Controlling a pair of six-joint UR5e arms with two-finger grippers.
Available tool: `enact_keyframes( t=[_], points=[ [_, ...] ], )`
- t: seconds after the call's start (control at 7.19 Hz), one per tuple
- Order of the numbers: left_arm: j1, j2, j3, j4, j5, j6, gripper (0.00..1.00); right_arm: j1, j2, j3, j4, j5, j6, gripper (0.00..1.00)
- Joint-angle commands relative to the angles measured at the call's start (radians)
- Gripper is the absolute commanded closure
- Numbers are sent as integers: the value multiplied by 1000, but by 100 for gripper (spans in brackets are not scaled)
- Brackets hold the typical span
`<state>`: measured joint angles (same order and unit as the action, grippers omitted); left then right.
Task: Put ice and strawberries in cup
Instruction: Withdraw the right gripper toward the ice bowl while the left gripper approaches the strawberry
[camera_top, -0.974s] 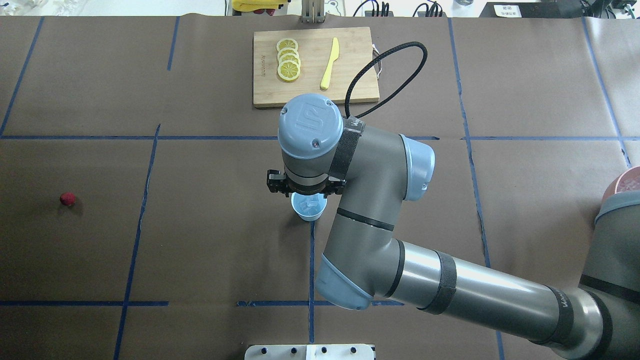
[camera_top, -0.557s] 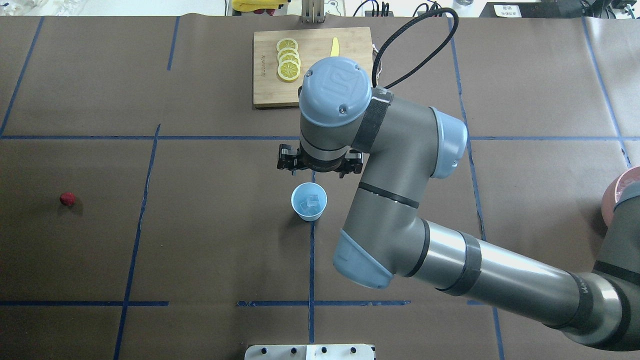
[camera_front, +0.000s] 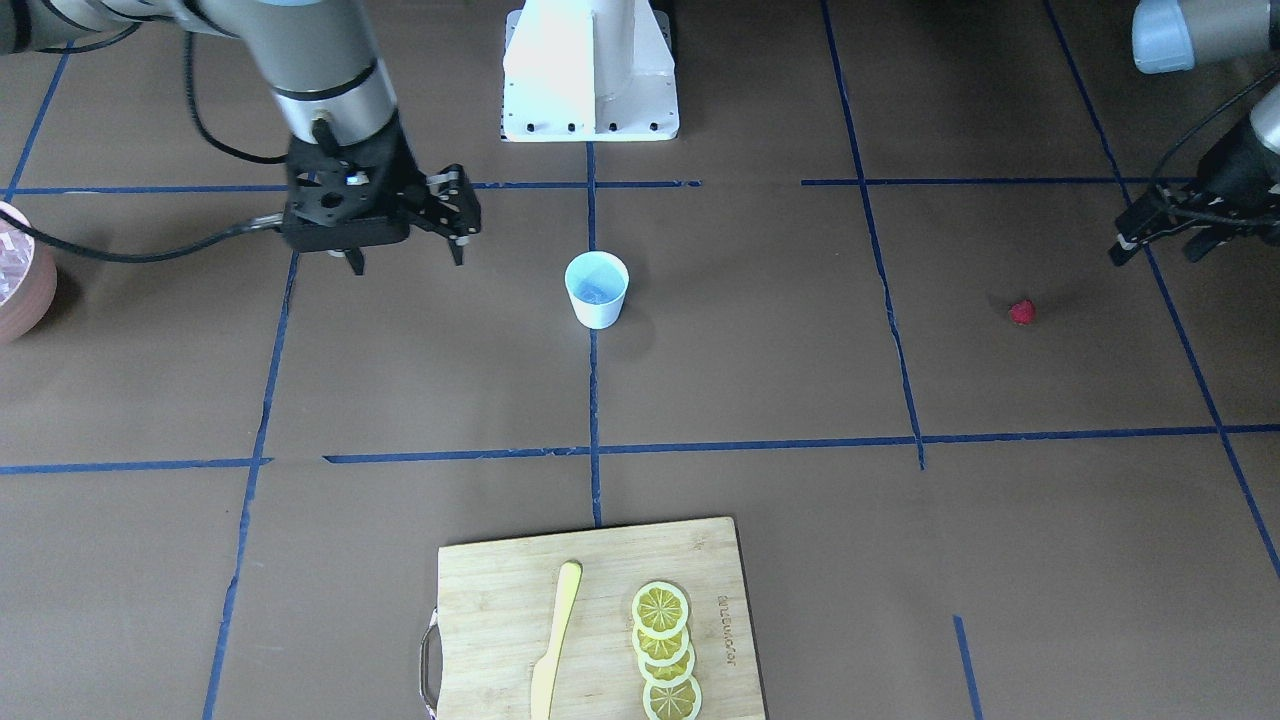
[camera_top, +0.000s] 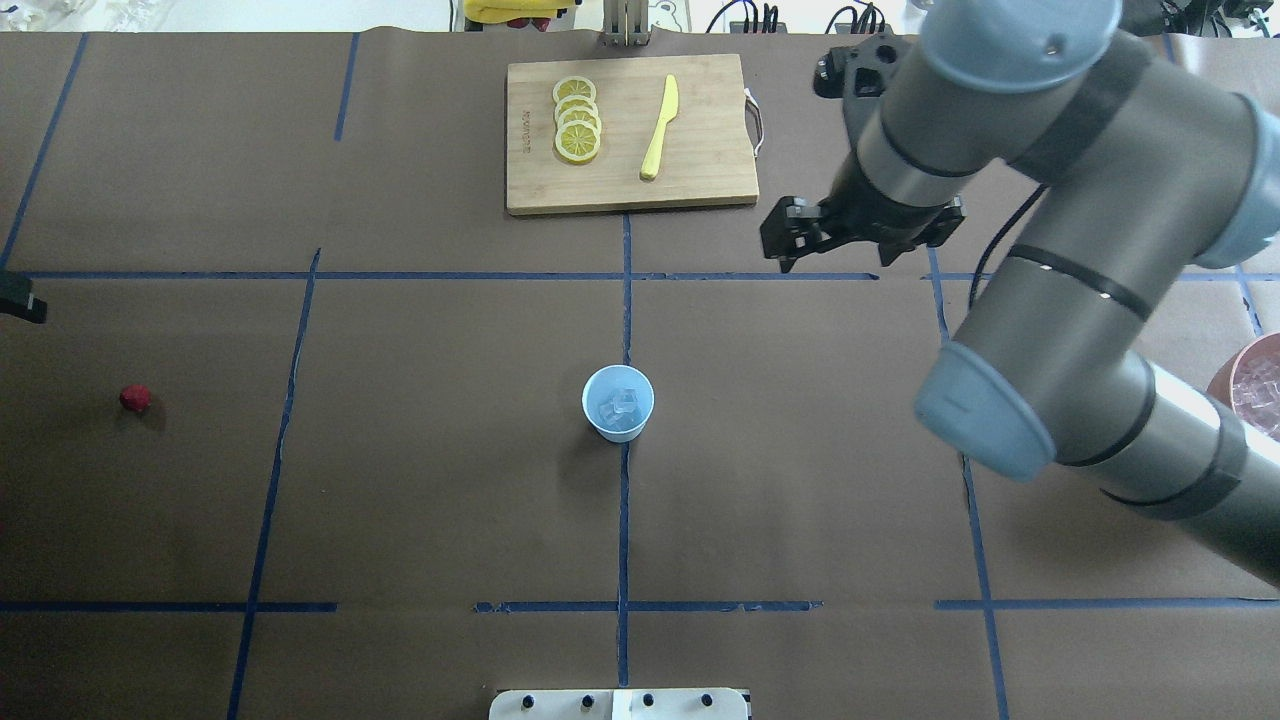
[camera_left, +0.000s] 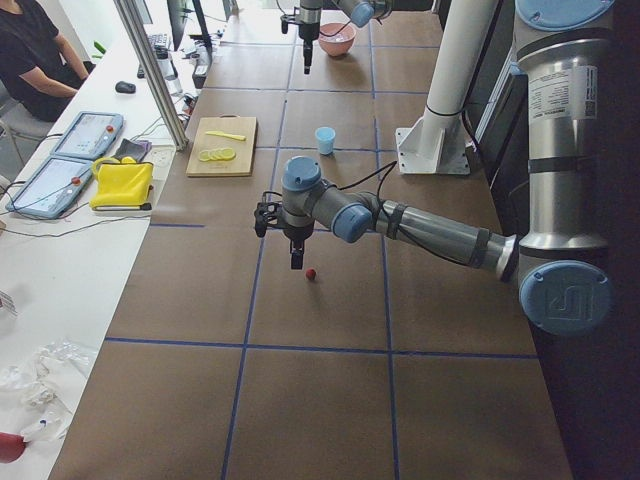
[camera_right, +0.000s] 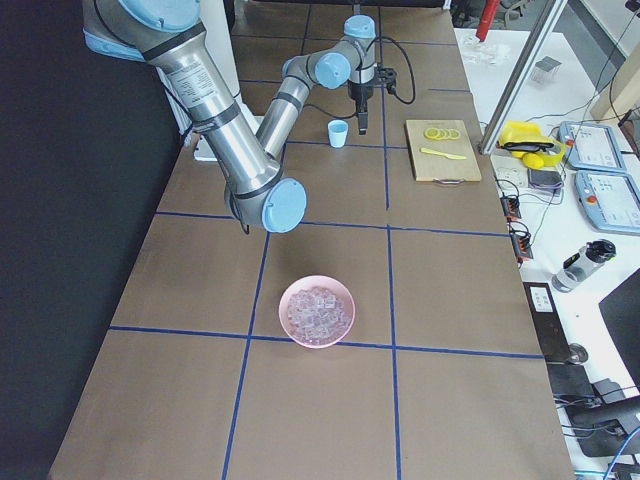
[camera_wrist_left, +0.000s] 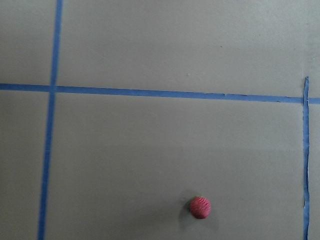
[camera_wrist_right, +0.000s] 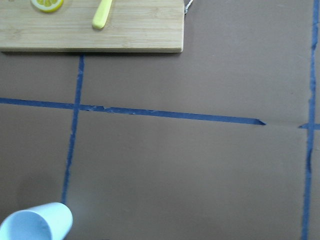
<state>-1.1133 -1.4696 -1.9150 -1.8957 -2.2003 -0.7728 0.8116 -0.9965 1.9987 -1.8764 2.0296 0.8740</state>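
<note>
**Ice is in the cup; the strawberry comes next**

The cup (camera_top: 618, 403) stands upright in the middle of the surface (camera_top: 400, 500), on a blue tape line. A few cubes of ice (camera_top: 624, 402) lie in its pale blue inside. The strawberry (camera_top: 135, 398) lies alone on the surface, far out on the robot's left and well apart from the cup. Judging by this, the ice half of the task looks done and the fruit step is in hand.

The right arm (camera_top: 1050, 300) is raised over the robot's right half of the surface, well clear of the cup. The right jaws hang spread apart with nothing between them. More ice sits in the pink bowl (camera_right: 316, 343) at that end.

The left arm (camera_left: 420, 225) reaches out toward the strawberry. In the front-facing view the left jaws look parted and empty. They are held above the surface, near the berry rather than over it. The left wrist view shows the berry low and right of centre, which suggests they are not yet lined up.

The next move likely calls for centring the left jaws over the berry and coming down to straddle it. They should close gently, since so small and round a thing could roll away. Then comes the lift, the carry to the cup, and the release above its mouth.
</note>
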Motion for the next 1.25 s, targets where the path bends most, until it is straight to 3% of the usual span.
enact_keyframes(
  t=[0.0,0.28,0.56,0.97,1.11],
  points=[
    [185,0,75,-186,159,-228,0,137,-156,72,8,61,-194,1],
    [257,-8,224,-400,217,-324,0,245,-268,74,13,107,-396,1],
    [273,-8,228,-401,218,-333,1,329,-338,62,20,136,-524,1],
    [285,-8,258,-398,218,-333,3,348,-346,57,19,147,-532,1],
    [286,-8,258,-398,218,-335,9,348,-346,57,19,149,-529,1]
  ],
)
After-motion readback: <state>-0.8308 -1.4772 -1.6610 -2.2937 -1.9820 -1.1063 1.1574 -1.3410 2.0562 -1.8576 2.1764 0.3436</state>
